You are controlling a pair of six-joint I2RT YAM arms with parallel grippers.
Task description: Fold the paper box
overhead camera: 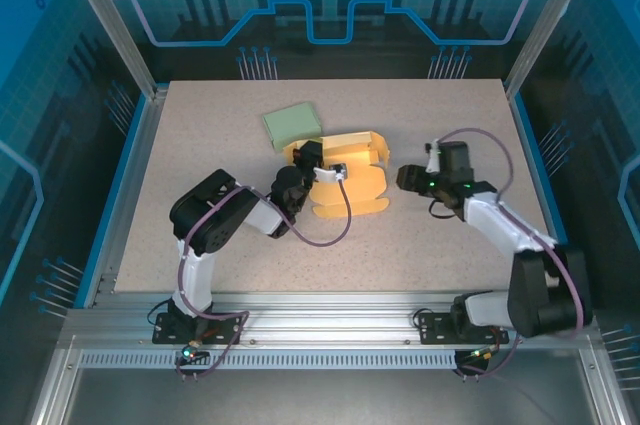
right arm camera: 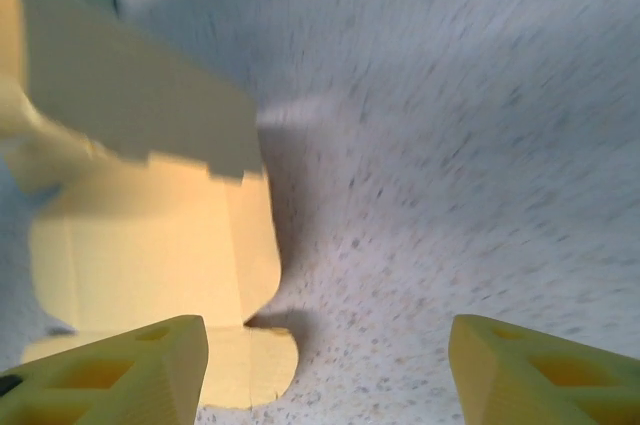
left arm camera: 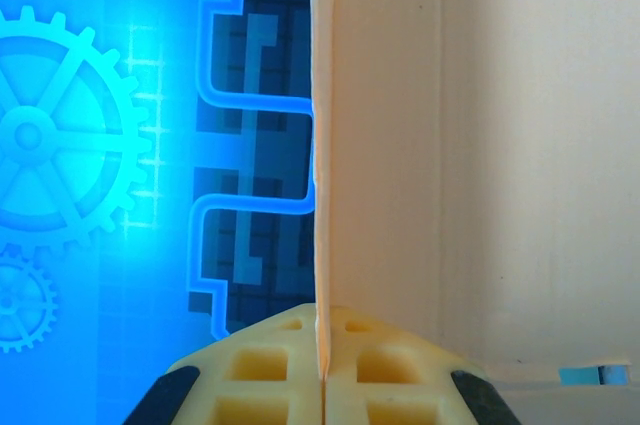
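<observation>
Cardboard pinched between clenched fingers: the left gripper reaches in from the left side of the table and clamps a thin wall of the yellow paper box. In the left wrist view the card's edge runs straight up from the closed pads. The hold looks meant to stand that panel up and anchor the box while the other arm works. Just behind the gripper lies a flat green block, at the box's far-left corner; whether the two touch cannot be told. The box sits mid-table, half formed, with some walls raised at the far side and a flap lying flat toward the arms. Nothing can be seen inside it, though the left arm hides part of the interior. To its right, the right gripper hovers just beside the box, jaws spread and grasping nothing. Its fingers frame a rounded flap and bare tabletop, and it seems placed to fold that side next.
</observation>
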